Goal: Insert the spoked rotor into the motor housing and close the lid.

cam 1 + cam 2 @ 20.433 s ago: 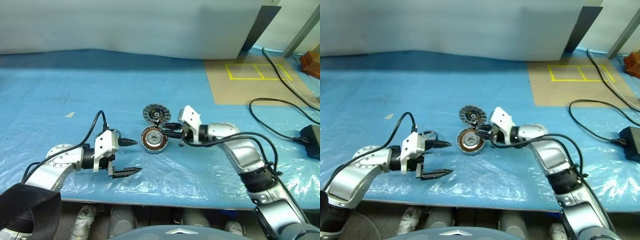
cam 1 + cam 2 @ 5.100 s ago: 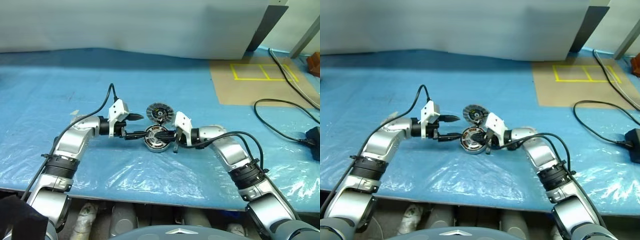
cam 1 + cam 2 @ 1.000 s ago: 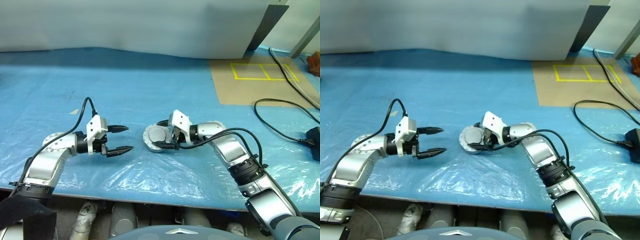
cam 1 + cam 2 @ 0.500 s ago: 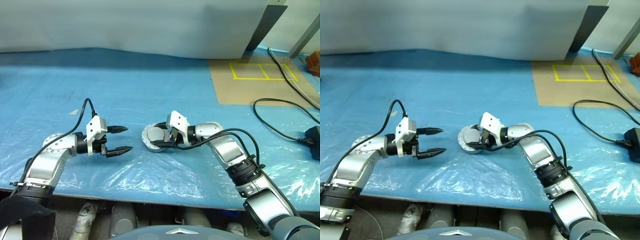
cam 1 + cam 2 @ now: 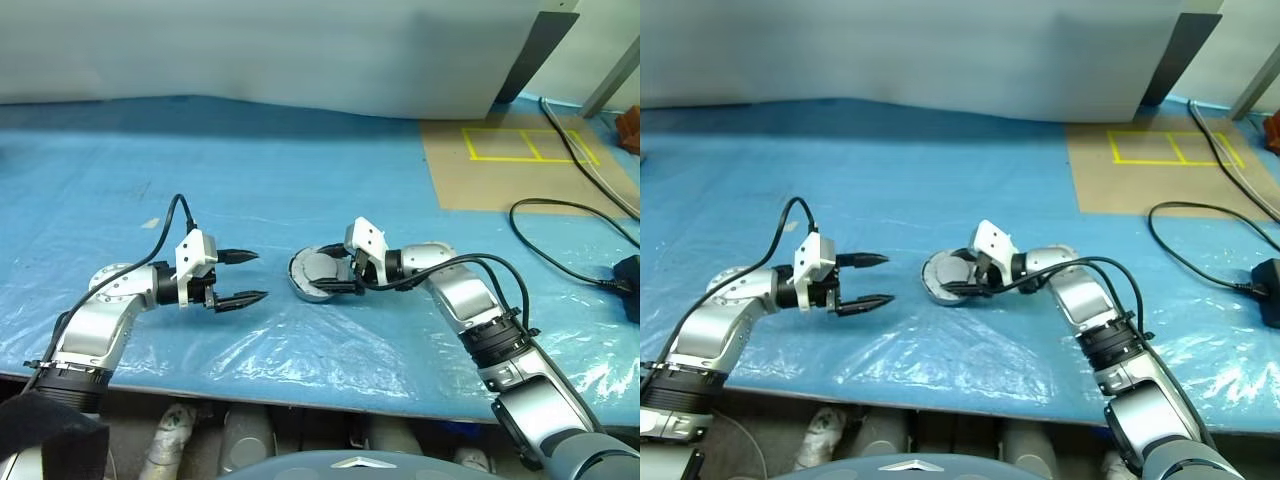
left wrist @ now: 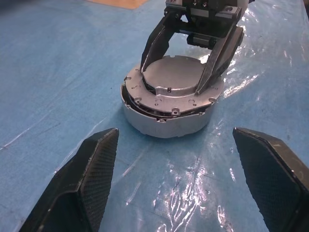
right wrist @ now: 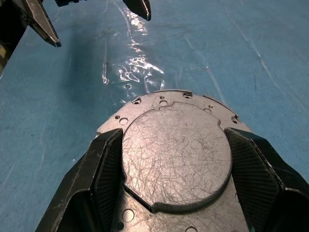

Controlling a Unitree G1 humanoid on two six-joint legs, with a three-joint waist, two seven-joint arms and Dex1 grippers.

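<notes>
The lid (image 6: 174, 82) lies almost shut on the motor housing (image 6: 164, 123) at table centre, slightly skewed. The right gripper (image 6: 189, 63), at the housing's three o'clock, straddles the lid's raised centre; the left gripper (image 5: 243, 277), at nine o'clock, hangs spread and empty. The housing looks heavy, rigid and slick, so press on the lid's flat rim.

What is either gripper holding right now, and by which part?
The left gripper holds nothing. The right gripper straddles the lid's raised centre and grips it.

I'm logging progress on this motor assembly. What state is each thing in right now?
Round silver-grey metal motor housing: upright on the blue sheet, covered.
Round light grey lid: down on the housing, sitting slightly askew.
Right gripper: fingers straddling the lid's raised centre.
Left gripper: open, apart from the housing.
</notes>
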